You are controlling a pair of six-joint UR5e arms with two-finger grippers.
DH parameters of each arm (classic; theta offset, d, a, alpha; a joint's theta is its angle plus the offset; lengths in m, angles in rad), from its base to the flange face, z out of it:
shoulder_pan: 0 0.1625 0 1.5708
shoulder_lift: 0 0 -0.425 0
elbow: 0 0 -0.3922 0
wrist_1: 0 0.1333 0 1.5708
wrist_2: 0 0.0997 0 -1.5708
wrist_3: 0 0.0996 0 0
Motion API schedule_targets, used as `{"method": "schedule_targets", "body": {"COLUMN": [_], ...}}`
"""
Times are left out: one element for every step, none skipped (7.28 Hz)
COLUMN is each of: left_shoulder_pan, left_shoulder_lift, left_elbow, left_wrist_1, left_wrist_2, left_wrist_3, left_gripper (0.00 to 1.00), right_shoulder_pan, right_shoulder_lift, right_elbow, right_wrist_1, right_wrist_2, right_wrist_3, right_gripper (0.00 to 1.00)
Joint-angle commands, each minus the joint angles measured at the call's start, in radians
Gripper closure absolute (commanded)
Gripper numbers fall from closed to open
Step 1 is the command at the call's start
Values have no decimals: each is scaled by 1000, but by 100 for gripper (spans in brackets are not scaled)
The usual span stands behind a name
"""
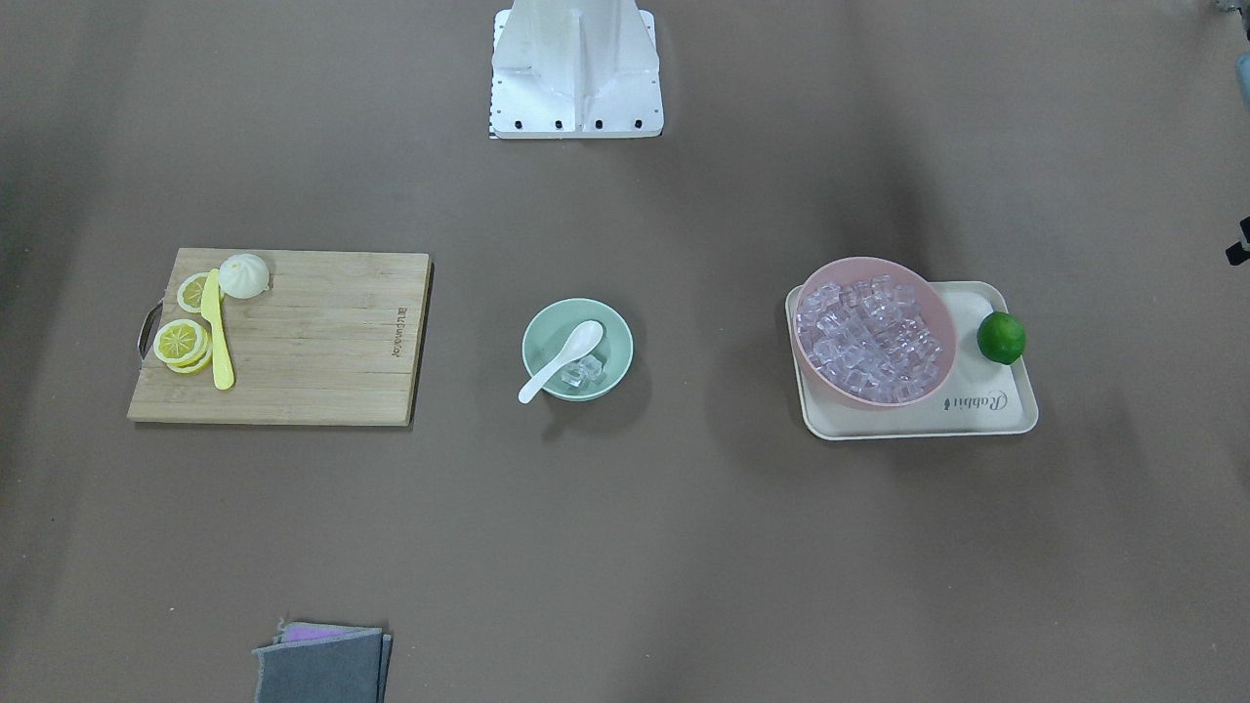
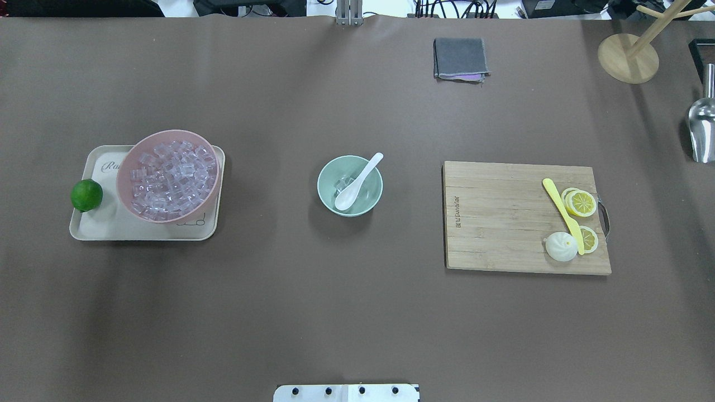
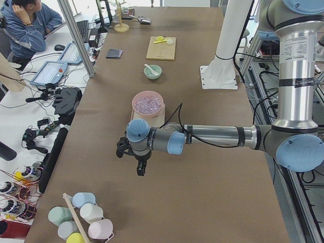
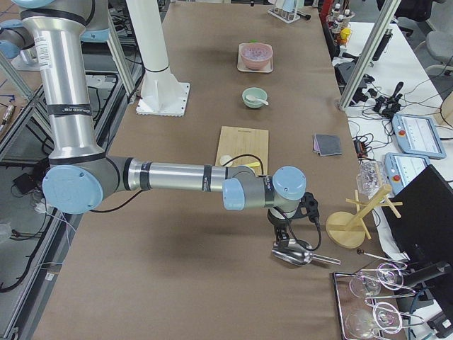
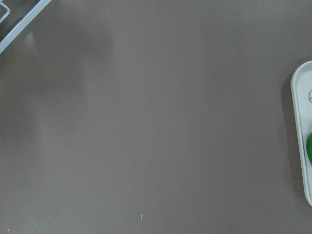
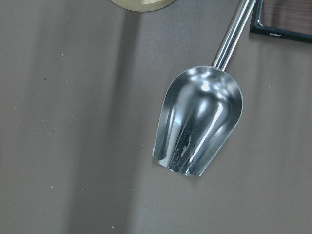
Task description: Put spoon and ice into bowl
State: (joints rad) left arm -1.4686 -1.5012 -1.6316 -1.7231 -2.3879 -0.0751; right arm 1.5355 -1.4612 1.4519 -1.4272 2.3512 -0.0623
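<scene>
Mint-green matte round bowl [image 1: 549, 327] holds the white glossy soup spoon [image 1: 560, 363], scoop inside and handle over the rim, plus a few clear glassy ice cubes [image 1: 587, 372]. Task looks done. Both the left gripper [image 3: 140, 170] and the right gripper [image 4: 283, 236] are well apart from the bowl. Can't tell whether the fingers are open or closed.

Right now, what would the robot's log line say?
spoon: in bowl, handle over rim | ice: few cubes in bowl | left gripper, right gripper: far from bowl, state unclear

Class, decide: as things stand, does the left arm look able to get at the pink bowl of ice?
Probably yes: the left gripper hangs near the tray that holds the pink bowl, and nothing shows between them.
</scene>
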Motion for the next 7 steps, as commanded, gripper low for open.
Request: {"method": "schedule_targets", "body": {"left_shoulder_pan": [1, -1, -1, -1, -1, -1, -1], "left_shoulder_lift": [2, -1, -2, -4, -4, -2, -2], "left_elbow": [3, -2, -4, -5, -4, -5, -4], "left_wrist_1": [-1, -1, -1, -1, -1, -1, -1], "left_wrist_2": [1, 1, 1, 1, 1, 1, 3], "left_wrist_3": [5, 5, 6, 8, 8, 8, 8], "left_gripper": [2, 2, 2, 2, 2, 2, 2], "right_shoulder_pan": [0, 0, 0, 0, 0, 0, 0], "right_shoulder_lift": [-11, -19, -48, -74, -85, -87, -87], "right_elbow": [25, 30, 42, 44, 33, 33, 35], "right_wrist_1": [7, 10, 14, 75, 102, 102, 103], "right_wrist_2": [-6, -6, 0, 22, 83, 94, 92], "right_wrist_3": [6, 4, 1, 5, 6, 1, -2], "right_gripper": [0, 0, 0, 0, 0, 0, 0]}}
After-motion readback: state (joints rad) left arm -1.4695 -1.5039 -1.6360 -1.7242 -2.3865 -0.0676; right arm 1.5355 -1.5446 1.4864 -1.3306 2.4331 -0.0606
